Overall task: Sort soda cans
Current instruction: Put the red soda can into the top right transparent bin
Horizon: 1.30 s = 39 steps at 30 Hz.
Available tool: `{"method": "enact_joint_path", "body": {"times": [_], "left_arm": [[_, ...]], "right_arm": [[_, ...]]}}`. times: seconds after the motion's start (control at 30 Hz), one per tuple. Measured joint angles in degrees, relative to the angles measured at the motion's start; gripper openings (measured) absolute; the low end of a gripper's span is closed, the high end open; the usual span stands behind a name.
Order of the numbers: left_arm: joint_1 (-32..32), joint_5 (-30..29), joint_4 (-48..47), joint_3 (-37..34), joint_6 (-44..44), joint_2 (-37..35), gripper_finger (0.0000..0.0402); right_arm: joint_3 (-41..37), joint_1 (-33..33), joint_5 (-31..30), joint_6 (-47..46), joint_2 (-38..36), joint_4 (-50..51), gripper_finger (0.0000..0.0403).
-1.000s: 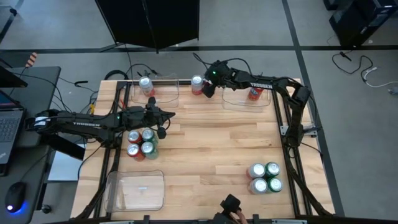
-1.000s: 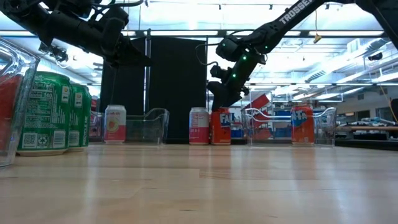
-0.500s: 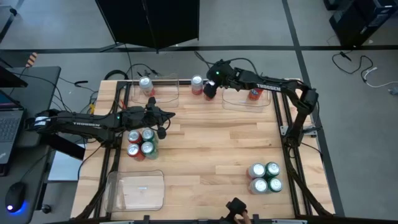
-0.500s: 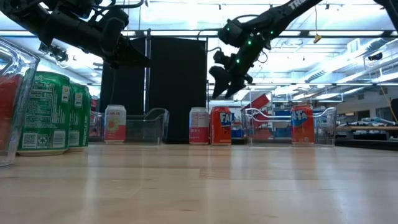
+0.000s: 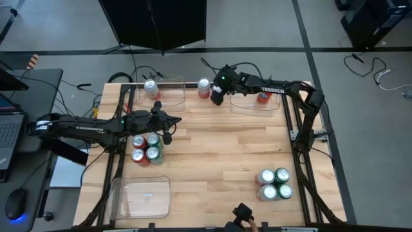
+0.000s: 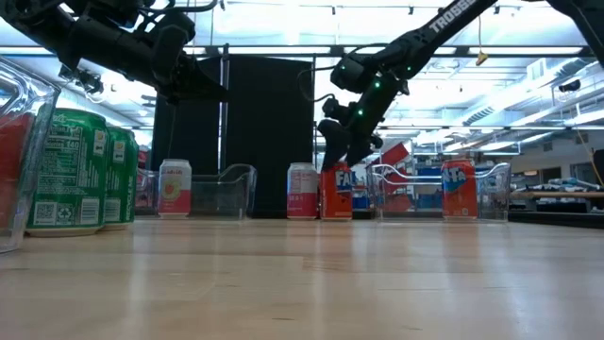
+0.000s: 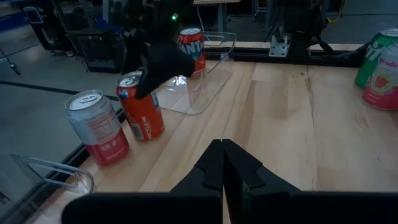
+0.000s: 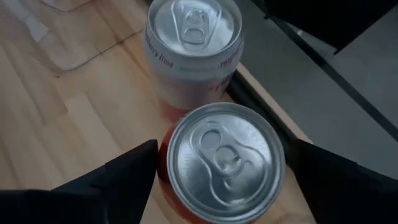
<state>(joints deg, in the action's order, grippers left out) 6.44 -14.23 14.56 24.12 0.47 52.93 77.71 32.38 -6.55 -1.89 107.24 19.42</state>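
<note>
While right hand (image 8: 221, 168) straddles it open, red can (image 8: 221, 163) stands upright, silver top, tab intact.

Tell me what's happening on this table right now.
A two-armed robot is sorting soda cans. The right gripper is open and poised over a red can at the table's far edge, one finger on each side, beside a silver-white can. Another red can already stands in a clear tray nearby. The left gripper is shut and waits above the table, close to a cluster of cans.
</note>
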Motion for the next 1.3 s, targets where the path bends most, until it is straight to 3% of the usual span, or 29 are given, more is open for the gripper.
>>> {"method": "enact_joint_path", "body": {"times": [0.27,0.43,0.7,0.87,0.97,1.1,1.3], "left_arm": [[-0.1,0.0,-0.2,0.0,0.2,0.0,0.0001],[-0.1,0.0,-0.4,0.0,0.3,0.0,0.0001],[-0.1,0.0,-0.7,0.0,0.3,0.0,0.0001],[-0.1,0.0,-0.7,0.0,0.2,0.0,0.0001],[-0.1,0.0,-0.7,0.0,0.1,0.0,0.0001],[-0.1,0.0,-0.7,0.0,0.0,0.0,0.0001],[-0.1,0.0,-0.8,0.0,-0.7,0.0,0.0001]], "right_arm": [[0.1,0.0,0.1,-0.5,0.1,0.1,0.0269],[0.5,-1.3,-4.1,-3.0,-2.5,3.1,0.0269],[7.5,-4.2,-11.9,-12.3,-10.5,12.7,0.0269],[10.0,-5.7,-22.2,-21.4,-15.8,20.9,0.0269],[8.8,-4.8,-27.5,-28.2,-17.6,26.5,0.0269],[5.8,-2.4,-28.5,-33.6,-17.9,30.4,0.0269],[-2.1,0.7,-28.2,-36.3,-17.3,25.2,0.0269]]}}
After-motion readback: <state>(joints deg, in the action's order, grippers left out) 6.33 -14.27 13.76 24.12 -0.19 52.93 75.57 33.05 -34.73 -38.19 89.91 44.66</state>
